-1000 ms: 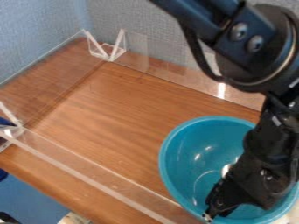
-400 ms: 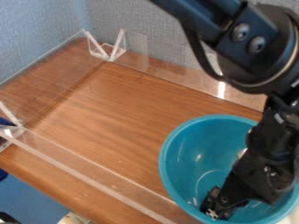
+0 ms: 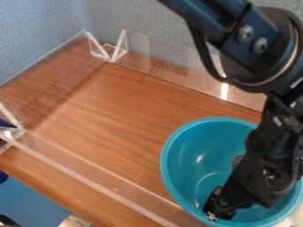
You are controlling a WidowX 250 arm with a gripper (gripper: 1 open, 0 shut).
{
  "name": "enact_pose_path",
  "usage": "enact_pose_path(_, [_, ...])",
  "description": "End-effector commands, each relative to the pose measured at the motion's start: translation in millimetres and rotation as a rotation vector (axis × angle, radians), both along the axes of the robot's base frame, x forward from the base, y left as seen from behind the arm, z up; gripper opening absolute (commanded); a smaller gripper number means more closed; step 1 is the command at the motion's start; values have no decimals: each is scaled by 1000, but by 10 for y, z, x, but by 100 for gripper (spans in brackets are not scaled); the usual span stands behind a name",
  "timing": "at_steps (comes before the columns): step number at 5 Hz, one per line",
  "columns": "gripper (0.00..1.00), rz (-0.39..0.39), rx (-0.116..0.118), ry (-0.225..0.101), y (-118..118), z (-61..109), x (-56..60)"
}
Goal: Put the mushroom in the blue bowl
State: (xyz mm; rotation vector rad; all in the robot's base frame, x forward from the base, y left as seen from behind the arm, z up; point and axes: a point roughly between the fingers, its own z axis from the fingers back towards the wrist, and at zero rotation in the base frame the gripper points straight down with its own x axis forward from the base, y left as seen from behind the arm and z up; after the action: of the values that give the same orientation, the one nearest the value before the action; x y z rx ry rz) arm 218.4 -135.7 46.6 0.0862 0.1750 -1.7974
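Black end effector (image 3: 222,206) inside 1 round, glossy blue bowl (image 3: 190,164).

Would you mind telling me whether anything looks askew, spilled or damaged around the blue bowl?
Nothing stands out: the blue bowl sits level on the wooden surface, with no visible spill or crack, though the gripper hides part of its inside.

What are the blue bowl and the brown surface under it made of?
The blue bowl looks like smooth, glossy plastic, going by its even colour and soft sheen. The brown surface seems to be wood or a wood-look laminate, given its warm tone and faint streaks; the picture can't settle which.
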Motion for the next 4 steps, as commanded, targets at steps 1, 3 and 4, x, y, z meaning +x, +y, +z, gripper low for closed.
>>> enact_pose_path(1, [0,-15,-21,-37,-121,104,114])
enact_pose_path(3, [100,-59,-20,-42,-276,161,176])
enact_pose_path(4, [100,-57,-22,-42,-217,176,203])
